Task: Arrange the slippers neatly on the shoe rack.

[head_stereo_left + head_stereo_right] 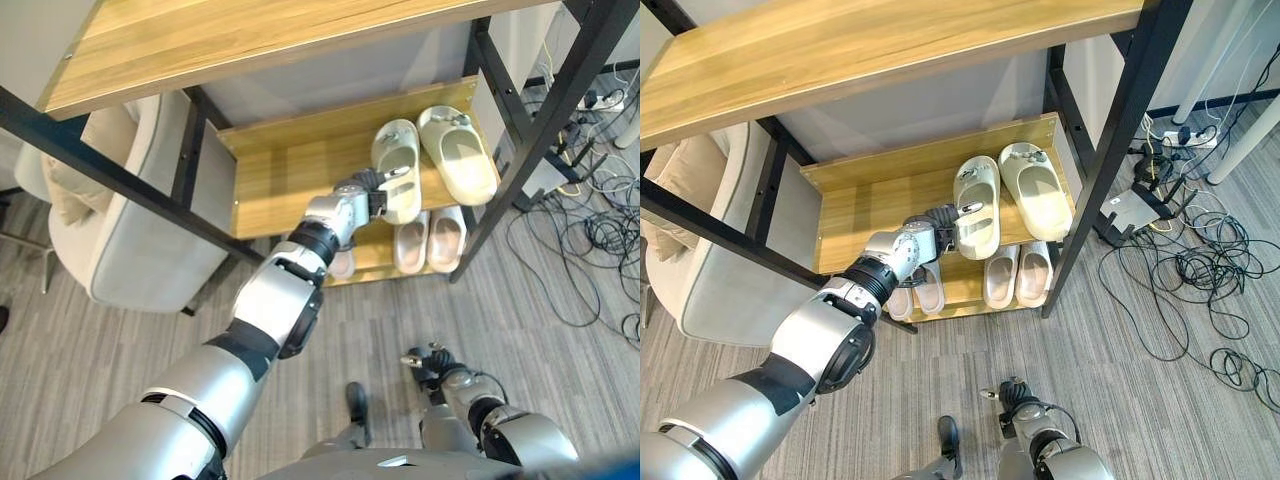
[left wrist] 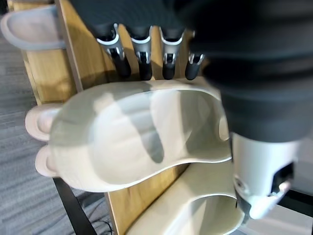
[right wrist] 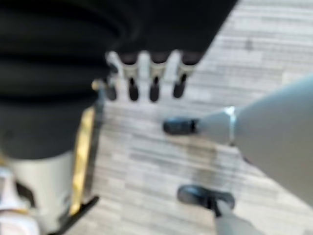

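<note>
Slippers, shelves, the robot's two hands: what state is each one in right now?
Left cream slipper: flat on the middle shelf, left hand at its heel.
Right cream slipper: flat beside it, untouched.
Pink slippers: paired on the lower shelf.
Shoe rack: upright, top shelf bare.
Left hand: fingers straight, open.
Right hand: idle, low over the floor, fingers relaxed.

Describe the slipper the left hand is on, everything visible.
The slipper is a pale cream slide of smooth foam-like material with a wide closed strap and an open heel. It lies sole down on the middle shelf, just left of its mate, roughly parallel. The left hand rests against its left side, fingers straight; actual grip unclear.
</note>
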Controlling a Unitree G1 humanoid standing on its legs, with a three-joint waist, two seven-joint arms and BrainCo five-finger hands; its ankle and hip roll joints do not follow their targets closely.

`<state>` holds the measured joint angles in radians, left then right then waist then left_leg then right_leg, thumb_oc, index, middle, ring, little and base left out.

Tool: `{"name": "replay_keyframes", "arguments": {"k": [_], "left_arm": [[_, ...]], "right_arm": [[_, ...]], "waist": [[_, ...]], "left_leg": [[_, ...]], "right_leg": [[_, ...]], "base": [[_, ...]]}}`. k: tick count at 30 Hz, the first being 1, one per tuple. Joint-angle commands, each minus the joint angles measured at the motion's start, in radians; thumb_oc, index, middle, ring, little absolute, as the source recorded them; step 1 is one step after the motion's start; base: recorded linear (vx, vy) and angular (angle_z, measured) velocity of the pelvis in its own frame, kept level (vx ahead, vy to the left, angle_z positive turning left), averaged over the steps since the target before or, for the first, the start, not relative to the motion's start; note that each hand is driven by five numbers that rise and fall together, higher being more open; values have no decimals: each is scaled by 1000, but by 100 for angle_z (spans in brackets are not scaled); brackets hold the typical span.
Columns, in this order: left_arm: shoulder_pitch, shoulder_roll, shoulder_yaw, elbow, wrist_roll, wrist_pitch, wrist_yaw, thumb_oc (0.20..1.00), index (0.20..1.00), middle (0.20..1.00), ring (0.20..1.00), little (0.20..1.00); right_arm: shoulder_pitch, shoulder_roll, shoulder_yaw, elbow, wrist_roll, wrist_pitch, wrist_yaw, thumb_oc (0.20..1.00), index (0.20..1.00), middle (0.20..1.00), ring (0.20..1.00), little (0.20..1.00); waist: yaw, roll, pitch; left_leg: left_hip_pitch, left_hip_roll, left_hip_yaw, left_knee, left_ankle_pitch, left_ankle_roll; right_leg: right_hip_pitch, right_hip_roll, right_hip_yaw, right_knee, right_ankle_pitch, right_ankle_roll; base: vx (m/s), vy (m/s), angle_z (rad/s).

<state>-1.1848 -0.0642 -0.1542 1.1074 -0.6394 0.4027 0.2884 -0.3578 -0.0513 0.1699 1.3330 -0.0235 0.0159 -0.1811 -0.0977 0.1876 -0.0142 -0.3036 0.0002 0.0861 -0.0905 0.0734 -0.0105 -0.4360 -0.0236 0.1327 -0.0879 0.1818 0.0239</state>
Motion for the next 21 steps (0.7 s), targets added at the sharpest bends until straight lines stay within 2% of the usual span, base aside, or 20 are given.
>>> {"name": "replay_keyframes", "arguments": {"k": [1, 16, 21], "left_arm": [[-154, -123, 108, 184, -77, -36, -7, 1000, 1000, 1000, 1000, 1000], [-148, -136, 124, 179, -75, -62, -10, 1000, 1000, 1000, 1000, 1000], [-159, -152, 161, 162, -46, -99, -40, 1000, 1000, 1000, 1000, 1000]], "right_arm": [[-96, 8, -2, 77, 3, -8, 0, 1000, 1000, 1000, 1000, 1000], [-97, 7, 4, 86, 4, -14, 1, 1000, 1000, 1000, 1000, 1000], [-87, 10, 11, 82, -1, -23, 18, 1000, 1000, 1000, 1000, 1000]], "waist": [[-19, 40, 57], [-25, 40, 56], [-34, 30, 49]], "left_leg": [[18, -3, -13, 3, 34, -37], [19, 2, -9, 3, 27, -37], [11, 5, -5, 3, 26, -38]], "right_leg": [[88, 43, 53, 38, -89, -42], [85, 47, 56, 46, -96, -42], [72, 55, 61, 53, -96, -44]], "base": [[-3, -12, -6], [3, 0, -2], [12, -6, 0]]}}
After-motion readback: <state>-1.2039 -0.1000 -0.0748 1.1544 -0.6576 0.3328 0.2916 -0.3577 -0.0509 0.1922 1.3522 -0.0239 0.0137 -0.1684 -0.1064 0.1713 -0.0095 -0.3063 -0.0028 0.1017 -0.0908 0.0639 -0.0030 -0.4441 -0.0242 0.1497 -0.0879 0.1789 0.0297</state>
